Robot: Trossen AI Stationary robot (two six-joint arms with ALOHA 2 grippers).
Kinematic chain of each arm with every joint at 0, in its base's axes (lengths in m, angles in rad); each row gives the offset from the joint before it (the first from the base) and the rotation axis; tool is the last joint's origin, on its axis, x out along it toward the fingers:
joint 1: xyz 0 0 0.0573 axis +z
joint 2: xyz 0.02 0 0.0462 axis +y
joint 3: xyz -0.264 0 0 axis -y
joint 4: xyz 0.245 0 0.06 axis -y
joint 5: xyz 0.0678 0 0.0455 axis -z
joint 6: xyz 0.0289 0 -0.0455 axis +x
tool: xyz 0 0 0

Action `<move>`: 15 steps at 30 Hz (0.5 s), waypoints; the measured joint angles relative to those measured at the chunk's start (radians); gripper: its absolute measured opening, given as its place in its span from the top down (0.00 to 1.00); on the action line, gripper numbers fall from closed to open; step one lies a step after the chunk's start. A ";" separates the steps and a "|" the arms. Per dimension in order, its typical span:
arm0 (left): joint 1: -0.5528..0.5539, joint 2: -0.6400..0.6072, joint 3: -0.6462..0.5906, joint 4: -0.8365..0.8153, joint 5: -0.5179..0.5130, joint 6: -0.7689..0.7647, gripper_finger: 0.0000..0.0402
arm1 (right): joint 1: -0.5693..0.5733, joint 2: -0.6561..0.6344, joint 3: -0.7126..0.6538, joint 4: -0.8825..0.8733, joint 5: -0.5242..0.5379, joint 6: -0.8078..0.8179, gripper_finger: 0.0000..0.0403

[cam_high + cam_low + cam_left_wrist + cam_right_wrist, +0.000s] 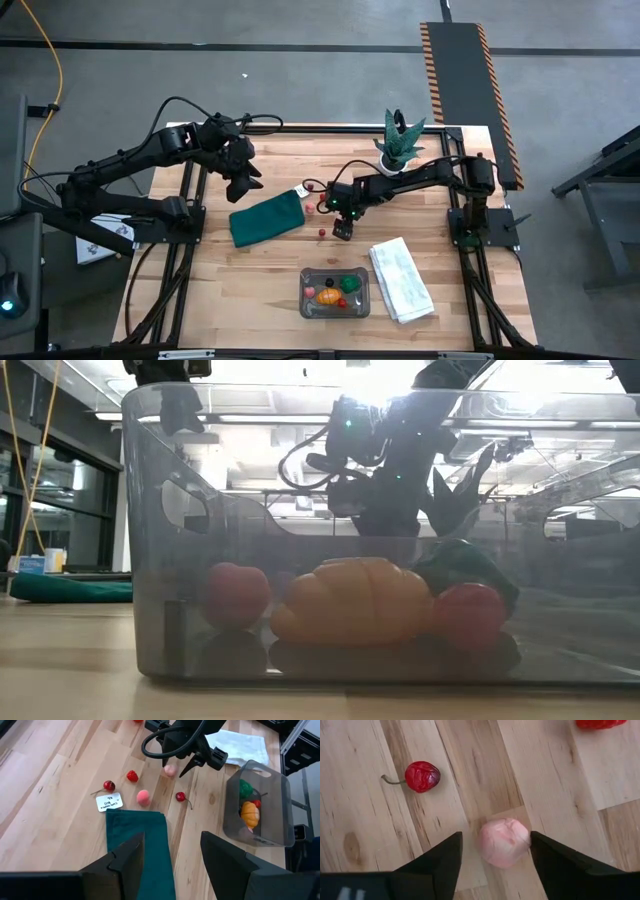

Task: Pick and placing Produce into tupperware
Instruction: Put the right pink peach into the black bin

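Observation:
The tupperware [334,293] stands near the table's front edge and holds an orange piece [350,600], a green piece [465,570] and small red ones. More produce lies loose on the wood at mid-table. My right gripper [496,862] points steeply down, open, with a pale pink piece [504,842] resting on the table between its fingers. A dark red cherry [422,776] lies close by. My left gripper [172,855] hangs open above the dark green cloth [142,850] at the far left, with nothing between its fingers. My right gripper straddles the pale pink piece from above, a finger on each side. One finger [555,865] stands right at the piece's edge [527,840] and the other shows a gap. Whether any finger touches it, I cannot tell. The piece sits on the table.
A folded white towel [400,280] lies right of the tupperware. A potted plant [398,145] stands at the far edge behind my right arm. Beside the cloth lie a paper tag [109,801], another cherry [109,785], a red berry [132,775] and a pink piece [143,797].

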 joint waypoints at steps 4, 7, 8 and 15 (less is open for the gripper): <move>0.000 0.000 0.000 0.000 0.000 0.000 0.55 | 0.000 0.000 0.000 0.000 0.000 0.000 0.53; 0.000 0.000 0.000 0.000 0.000 0.000 0.55 | 0.000 -0.001 0.000 0.000 0.000 0.000 0.58; 0.000 0.000 0.000 0.000 0.000 0.000 0.55 | 0.000 -0.001 0.000 0.000 0.000 0.000 0.59; 0.000 0.000 0.000 0.000 0.000 0.003 0.55 | 0.000 -0.001 0.000 0.000 0.000 0.000 0.65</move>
